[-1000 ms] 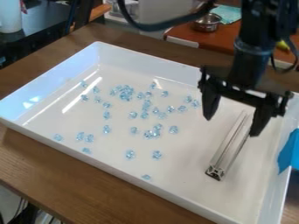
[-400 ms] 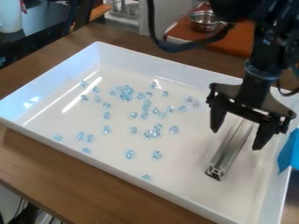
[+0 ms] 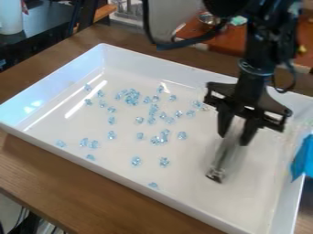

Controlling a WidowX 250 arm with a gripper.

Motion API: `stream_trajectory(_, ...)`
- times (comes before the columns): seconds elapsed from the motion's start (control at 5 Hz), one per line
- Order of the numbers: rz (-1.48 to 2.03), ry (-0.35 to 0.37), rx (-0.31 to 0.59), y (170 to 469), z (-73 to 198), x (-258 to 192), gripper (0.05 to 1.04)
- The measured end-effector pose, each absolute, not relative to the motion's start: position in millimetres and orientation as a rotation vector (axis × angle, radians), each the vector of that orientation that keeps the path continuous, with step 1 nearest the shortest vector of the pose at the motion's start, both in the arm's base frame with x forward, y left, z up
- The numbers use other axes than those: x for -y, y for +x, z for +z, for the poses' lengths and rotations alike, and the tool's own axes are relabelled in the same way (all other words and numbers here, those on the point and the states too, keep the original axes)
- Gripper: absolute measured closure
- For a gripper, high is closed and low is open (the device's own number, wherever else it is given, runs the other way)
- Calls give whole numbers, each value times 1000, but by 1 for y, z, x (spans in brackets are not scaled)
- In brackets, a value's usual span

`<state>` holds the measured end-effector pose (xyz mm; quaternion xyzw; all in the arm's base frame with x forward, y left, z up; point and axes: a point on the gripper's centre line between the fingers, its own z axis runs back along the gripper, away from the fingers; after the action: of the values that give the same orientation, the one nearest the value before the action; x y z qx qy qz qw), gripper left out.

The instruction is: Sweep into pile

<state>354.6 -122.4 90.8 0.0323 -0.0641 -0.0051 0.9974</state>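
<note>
The black gripper (image 3: 233, 139) is low over the right part of the white tray (image 3: 171, 204), its fingers shut on the upper part of a metal bar (image 3: 222, 160). Slanting down and left from the fingers, the bar looks blurred, with its dark end nearest the camera; whether it touches the tray floor I cannot tell. Small light-blue clear pieces lie scattered across the left and middle of the tray. One cluster (image 3: 131, 97) is toward the back and another (image 3: 160, 138) is near the middle, all left of the bar.
Raised walls surround the tray on a brown wooden table (image 3: 73, 187). A bright blue object (image 3: 304, 157) is at the tray's right wall. Behind the table, a metal bowl (image 3: 209, 19) stands on a reddish-brown surface.
My gripper has come down and shifted left, and its fingers have closed in on the bar. The bar has shifted slightly left and up in the view with it. The blue pieces look unmoved.
</note>
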Motion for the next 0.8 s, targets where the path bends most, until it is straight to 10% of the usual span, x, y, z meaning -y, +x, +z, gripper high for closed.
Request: stream_trajectory(0.8,31,51,119,365,92,22,721)
